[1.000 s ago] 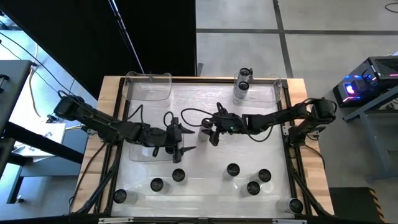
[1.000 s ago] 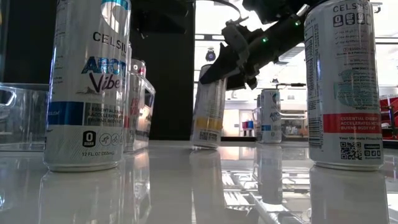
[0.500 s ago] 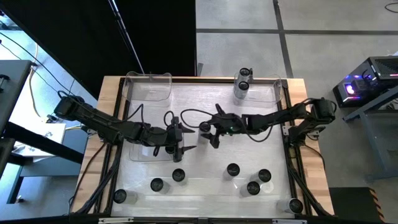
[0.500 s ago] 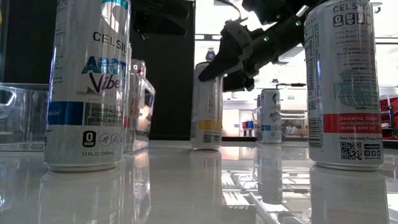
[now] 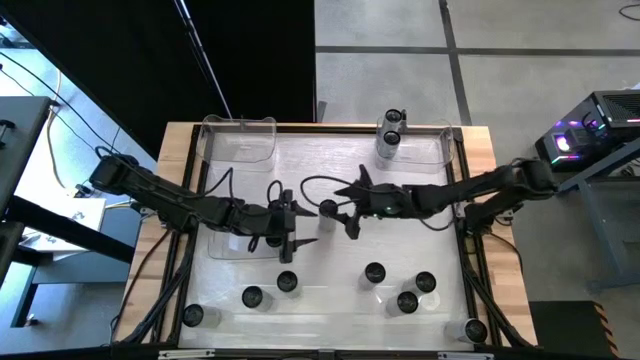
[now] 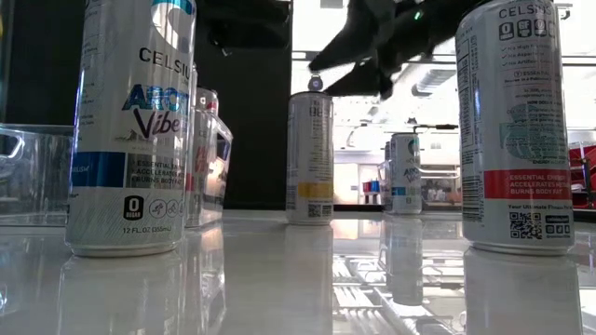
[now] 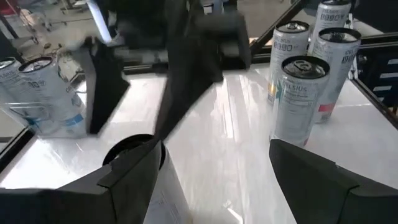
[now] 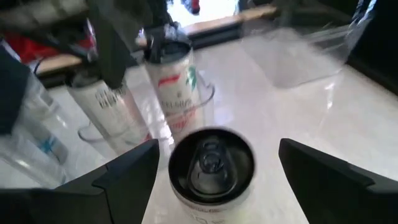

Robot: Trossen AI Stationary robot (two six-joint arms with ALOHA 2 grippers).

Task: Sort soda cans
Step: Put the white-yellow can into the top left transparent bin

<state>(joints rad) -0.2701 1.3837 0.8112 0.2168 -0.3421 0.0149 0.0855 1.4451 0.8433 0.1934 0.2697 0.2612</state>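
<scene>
One soda can (image 5: pixel 327 208) stands upright on the table's middle, also shown in the low view (image 6: pixel 309 158) and as a dark top in the right wrist view (image 8: pixel 211 163). My right gripper (image 5: pixel 345 206) is open just right of and above it (image 6: pixel 358 63), fingers either side without touching. My left gripper (image 5: pixel 296 232) is open over the near-left clear tray (image 5: pixel 228 245). The middle can's top (image 7: pixel 132 147) sits close beside one of its fingers. Several more cans stand along the near edge (image 5: pixel 374 272), and two in the far-right tray (image 5: pixel 390 135).
An empty clear tray (image 5: pixel 238 140) sits at the far left and another tray (image 5: pixel 425 148) at the far right. Cables loop over the table's middle (image 5: pixel 310 182). Bare white table lies between the middle can and the near row. A wooden frame (image 5: pixel 180 180) edges the table.
My right gripper set the tilted can upright on the table, let go, then rose and drew back toward the table's right. The can now stands alone. My left arm kept still.
</scene>
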